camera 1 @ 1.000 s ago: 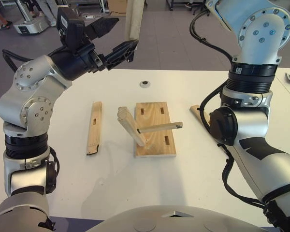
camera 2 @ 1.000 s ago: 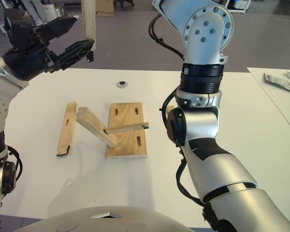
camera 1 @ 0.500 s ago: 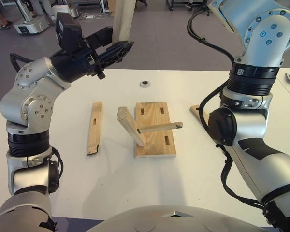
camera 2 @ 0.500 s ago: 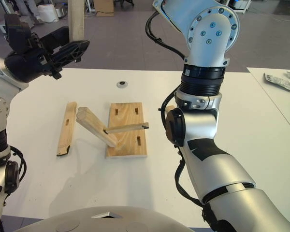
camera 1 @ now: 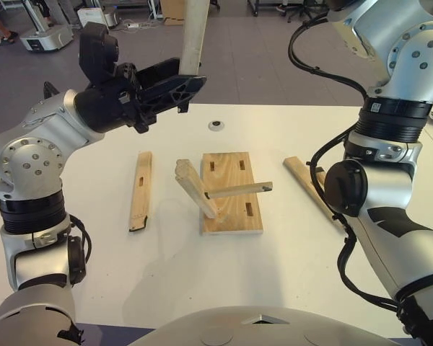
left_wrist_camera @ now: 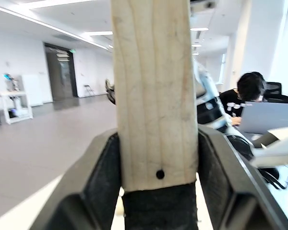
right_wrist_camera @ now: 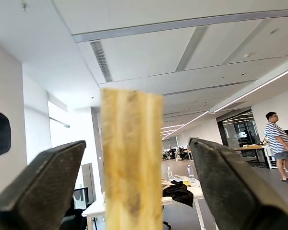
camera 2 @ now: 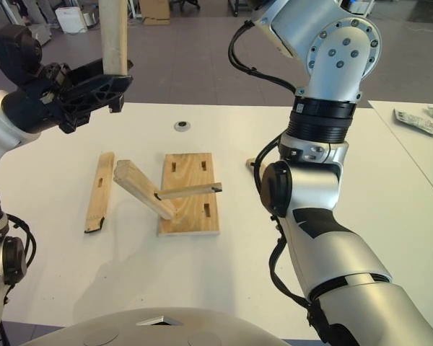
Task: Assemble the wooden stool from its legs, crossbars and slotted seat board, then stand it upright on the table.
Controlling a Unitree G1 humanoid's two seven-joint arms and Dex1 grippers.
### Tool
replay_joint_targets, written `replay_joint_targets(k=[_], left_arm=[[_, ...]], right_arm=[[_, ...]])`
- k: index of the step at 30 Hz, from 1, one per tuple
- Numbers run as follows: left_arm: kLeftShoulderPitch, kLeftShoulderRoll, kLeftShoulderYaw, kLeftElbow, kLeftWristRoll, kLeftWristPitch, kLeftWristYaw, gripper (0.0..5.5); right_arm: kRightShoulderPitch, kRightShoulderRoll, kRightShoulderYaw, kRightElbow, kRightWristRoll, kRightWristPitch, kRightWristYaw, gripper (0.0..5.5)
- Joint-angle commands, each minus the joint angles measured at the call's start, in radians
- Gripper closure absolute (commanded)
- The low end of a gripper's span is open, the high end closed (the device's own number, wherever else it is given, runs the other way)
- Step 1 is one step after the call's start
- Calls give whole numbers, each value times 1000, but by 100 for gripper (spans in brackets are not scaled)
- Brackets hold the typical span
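1. Closed since a second ago, the left pincer [camera 1: 182, 81] now clamps the upright stool leg [camera 1: 195, 32] high above the counter [camera 1: 166, 267]. The slotted seat board [camera 1: 227, 169] lies flat mid-counter.
2. Left wrist view: both fingers [left_wrist_camera: 93, 182] press flat against the stool leg [left_wrist_camera: 156, 96].
3. Right wrist view: the right pincer [right_wrist_camera: 137, 143] stands open, the stool leg [right_wrist_camera: 132, 191] between its fingers [right_wrist_camera: 43, 187], touching neither.

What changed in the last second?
The left claw, open beside the hanging pale wooden leg a second ago, has closed around it. The right arm swung outward, uncovering more of the wooden piece lying on the white table. The slotted wooden seat board, its joined leg and crossbar, and the loose leg beside them stayed put.
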Motion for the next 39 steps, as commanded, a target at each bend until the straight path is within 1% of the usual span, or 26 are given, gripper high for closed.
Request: replay_joint_targets(k=[1,2,5,8,12,13,18,19,20,22,23,24,26,28,30,36,37,38,39], left_arm=[[5,36,9,13,-27,55,-27,341],[4,36,11,18,-26,61,-30,341],[1,40,13,32,-16,68,-41,342],[1,46,9,37,-1,70,-55,342],[8,54,2,33,7,78,-74,342],[12,59,-6,29,13,81,-82,342],[30,73,-38,10,63,60,-122,342],[33,73,-37,6,62,62,-124,342],[34,73,-38,5,62,63,-126,342],[38,72,-41,4,70,64,-133,342],[40,72,-42,4,74,63,-136,342],[40,71,-42,6,78,62,-138,342],[40,69,-39,8,84,60,-139,342],[41,70,-39,0,87,59,-148,342],[43,73,-40,-7,98,42,-166,342],[30,56,-28,10,163,-16,-141,342],[23,47,-15,27,166,-25,-125,304],[29,49,0,45,182,-43,-121,295],[47,60,18,65,206,-69,-120,273]], right_arm=[[-48,-9,-25,48,21,6,-15,154],[-48,-11,-25,45,32,19,-5,154],[-33,-31,-3,21,51,74,41,198],[-27,-48,16,19,60,120,77,252],[-36,-52,18,40,51,136,74,331],[-40,-51,19,45,48,134,73,341],[-35,-53,43,35,11,120,88,343],[-29,-54,47,26,15,128,105,306],[-21,-57,53,12,17,133,127,282],[-7,-61,60,-5,14,134,150,246],[-3,-64,58,-2,8,131,151,243],[-4,-69,53,8,7,134,149,243],[-4,-75,42,19,13,147,141,271],[3,-75,39,20,8,151,131,316],[9,-74,41,22,-1,150,125,340],[22,-55,37,40,-26,126,73,340],[20,-54,34,43,-30,118,64,340],[11,-53,13,70,-33,99,30,340],[13,-63,3,90,-59,68,11,341]])
